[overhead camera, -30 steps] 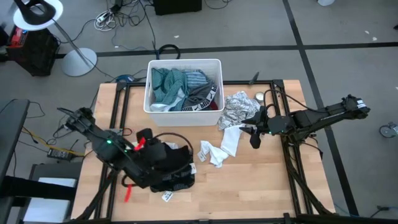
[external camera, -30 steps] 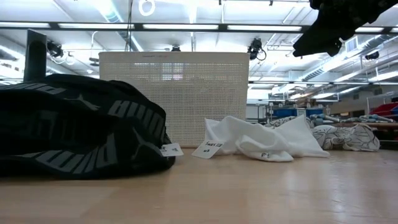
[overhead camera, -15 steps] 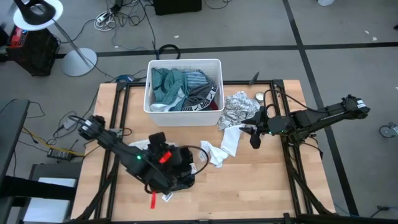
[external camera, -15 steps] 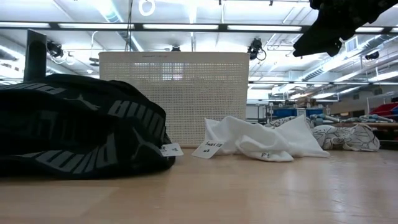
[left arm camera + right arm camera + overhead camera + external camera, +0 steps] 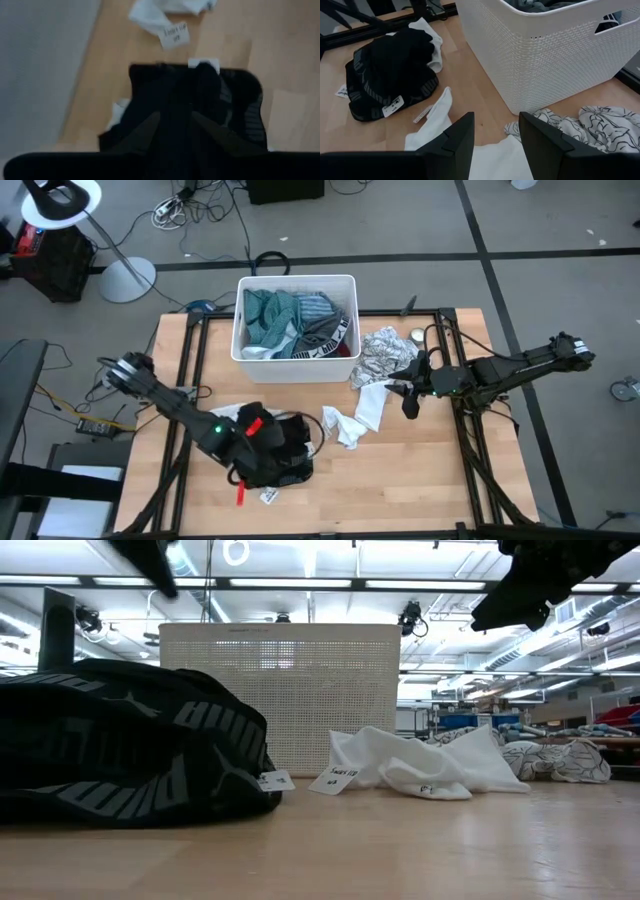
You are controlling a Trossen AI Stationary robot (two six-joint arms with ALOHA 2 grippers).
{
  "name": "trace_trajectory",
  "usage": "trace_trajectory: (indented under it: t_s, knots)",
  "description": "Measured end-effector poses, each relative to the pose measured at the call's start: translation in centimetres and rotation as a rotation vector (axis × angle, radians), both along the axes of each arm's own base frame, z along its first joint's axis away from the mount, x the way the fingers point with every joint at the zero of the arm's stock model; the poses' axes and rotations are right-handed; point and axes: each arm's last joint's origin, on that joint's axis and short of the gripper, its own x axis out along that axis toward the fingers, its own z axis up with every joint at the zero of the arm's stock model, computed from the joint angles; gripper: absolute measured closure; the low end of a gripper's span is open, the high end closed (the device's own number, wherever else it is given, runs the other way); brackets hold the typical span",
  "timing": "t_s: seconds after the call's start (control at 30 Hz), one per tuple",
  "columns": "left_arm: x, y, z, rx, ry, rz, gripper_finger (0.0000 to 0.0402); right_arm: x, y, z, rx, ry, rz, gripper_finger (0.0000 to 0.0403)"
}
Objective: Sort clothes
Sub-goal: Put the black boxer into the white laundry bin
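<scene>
A black garment (image 5: 288,458) with a grey lettered band lies heaped on the table's near left part, also in the low view (image 5: 120,750). My left gripper (image 5: 176,125) stands open just above it (image 5: 265,448), with nothing between the fingers. A white garment (image 5: 352,423) lies crumpled at the table's middle. A white-grey patterned one (image 5: 385,355) lies beside the tub's right wall. My right gripper (image 5: 496,132) hangs open above the white garment (image 5: 440,127), holding nothing. Teal, blue-striped and grey clothes (image 5: 295,325) fill the white tub (image 5: 240,310).
The tub stands at the table's far middle. A white cloth (image 5: 225,414) peeks out from under the black heap's left side. Paper tags (image 5: 335,780) lie by the garments. Bare wood shows along the near right part (image 5: 420,480).
My left arm swung toward the table's right over the black heap, then drew back a little toward the left. A part of it now shows at the low view's top left. The black heap and the other garments have stayed in place.
</scene>
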Motion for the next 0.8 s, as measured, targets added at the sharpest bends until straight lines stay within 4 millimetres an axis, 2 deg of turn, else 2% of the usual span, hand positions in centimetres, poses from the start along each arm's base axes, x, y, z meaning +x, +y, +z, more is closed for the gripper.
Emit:
trace_trajectory:
  t_s: [0.23, 0.43, 0.8]
  knots:
    - [-1.7, 2.2, -2.6, -0.213, -0.092, 0.009, 0.0294, 0.0, 0.0, 0.0, -0.001, 0.000, 0.000, 0.0247]
    - [-1.4, 2.4, -4.1, -0.365, -0.113, -0.021, 0.0294, 0.0, 0.0, 0.0, -0.001, 0.001, 0.000, 0.0247]
    - [-1.2, 2.4, -6.2, -0.291, -0.007, 0.033, 0.0294, 0.0, 0.0, 0.0, -0.001, -0.004, -0.001, 0.0247]
